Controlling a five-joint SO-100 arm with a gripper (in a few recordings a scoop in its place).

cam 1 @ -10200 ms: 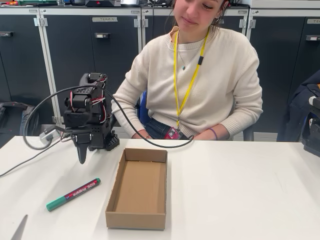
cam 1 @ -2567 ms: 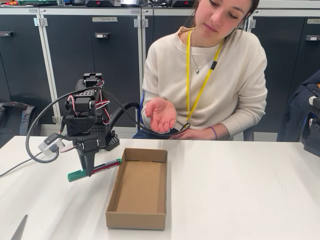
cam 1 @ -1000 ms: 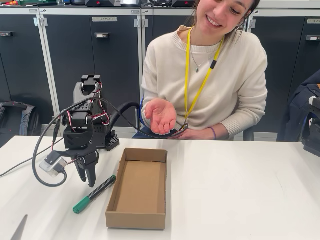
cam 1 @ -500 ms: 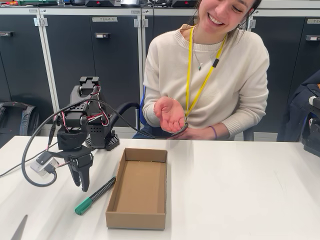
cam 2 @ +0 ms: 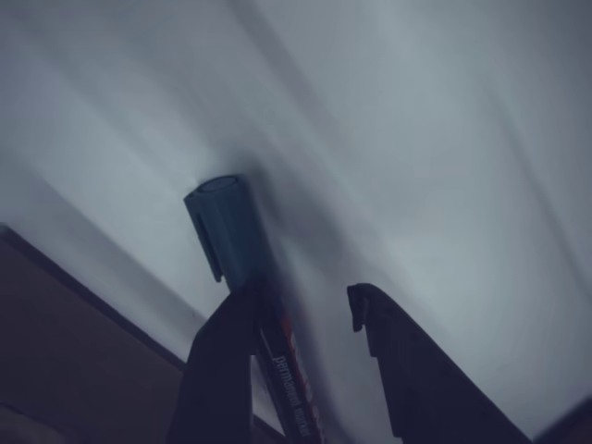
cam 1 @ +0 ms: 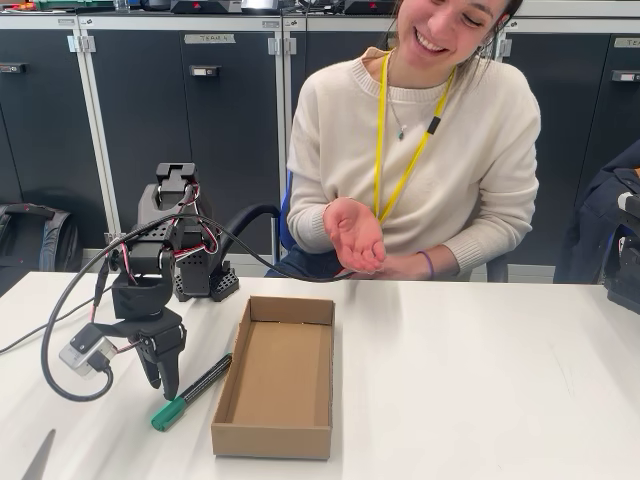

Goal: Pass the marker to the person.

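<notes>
The marker (cam 1: 190,393) is lying flat on the white tabletop (cam 1: 480,380), just beside the left wall of an open cardboard box (cam 1: 276,376) in the fixed view, its green cap pointing toward the camera and its dark body slanting away toward the box. The gripper (cam 1: 165,380) is hanging tip-down over the marker's left side, near the body just behind the cap. In the wrist view the gripper (cam 2: 301,310) is standing released: its two fingers are spread with a gap between them, and the marker (cam 2: 250,277) is lying against the left finger (cam 2: 222,370) rather than clamped, the right finger staying clear of it. On the red label in that view, white print is reading "permanent marker"; the rest of the lettering is cut off or too dim to read.

The person (cam 1: 430,160) is sitting behind the tabletop in a cream sweater with a yellow lanyard, holding one hand (cam 1: 355,235) out palm-up above the tabletop's far edge, well apart from the marker. Dark cabinets (cam 1: 150,120) are standing behind; one is carrying a small plate with writing too small to read.
</notes>
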